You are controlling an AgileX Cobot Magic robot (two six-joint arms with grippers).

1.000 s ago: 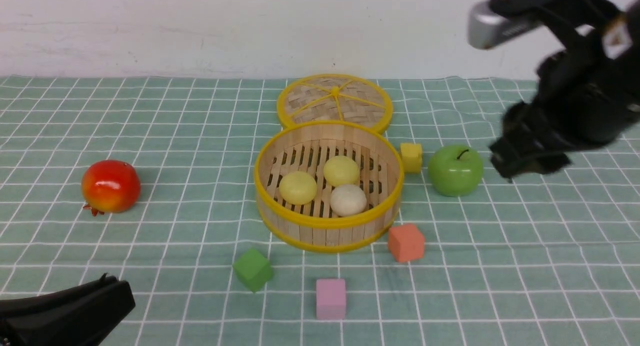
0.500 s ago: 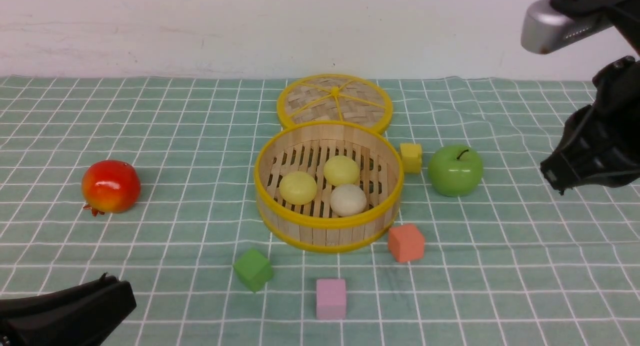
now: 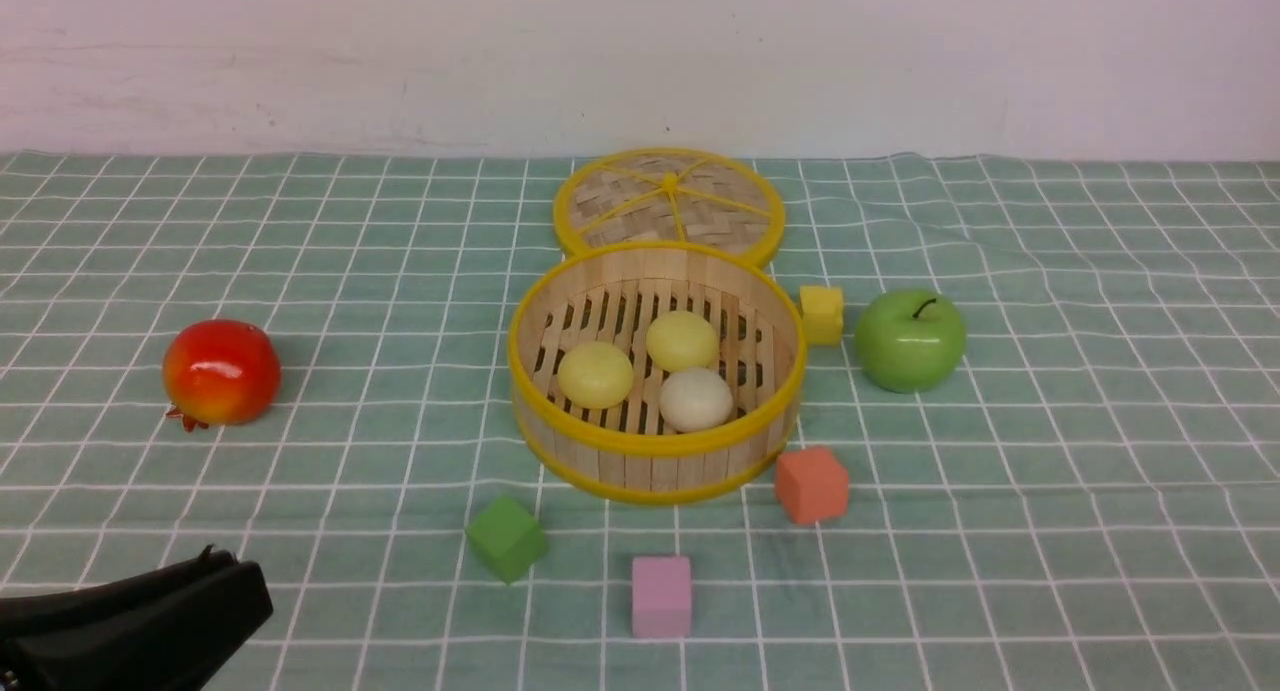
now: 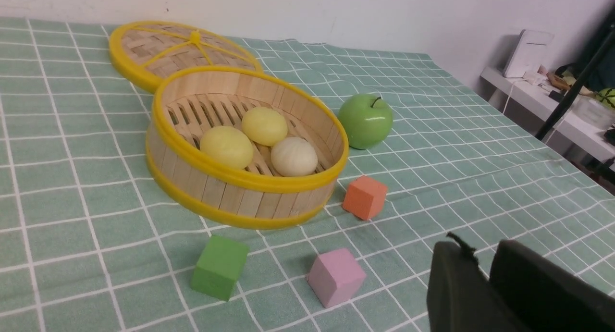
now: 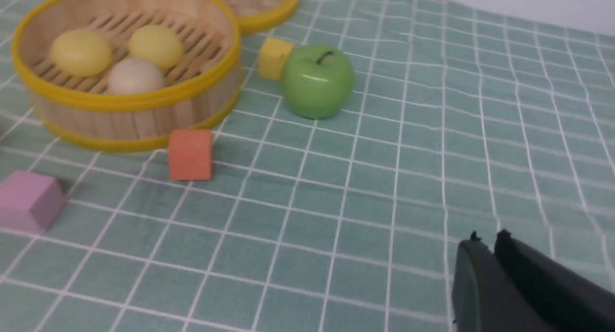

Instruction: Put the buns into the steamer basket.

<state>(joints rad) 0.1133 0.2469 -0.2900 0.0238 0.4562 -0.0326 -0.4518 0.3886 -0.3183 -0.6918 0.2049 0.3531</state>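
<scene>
Already the task looked finished: all three buns lay inside the steamer basket (image 3: pixel 655 371), none left on the cloth (image 3: pixel 1050 471). Taking the front view as a clock face centred on the basket, the left gripper (image 3: pixel 205 571) sat far out at about eight o'clock, its jaws slightly open and holding nothing. A red pomegranate-like fruit (image 3: pixel 221 372) rested at nine, well apart from the basket. A green cube (image 3: pixel 507 538) stood at seven and a pink cube (image 3: pixel 661 596) at six. Within the basket one pale yellow bun (image 3: pixel 596 374) lay at nine, a second yellow bun (image 3: pixel 683 340) at one, the off-white bun (image 3: pixel 696 399) at four. The flat lid (image 3: pixel 669 203) lay at twelve, touching the rim. An orange cube (image 3: pixel 812 484) sat at four, a yellow cube (image 3: pixel 822 314) at two, a green apple (image 3: pixel 910 339) at three. The right gripper (image 5: pixel 486 249), seen only by its own wrist camera, was clenched and empty. Nothing blocked the basket.
</scene>
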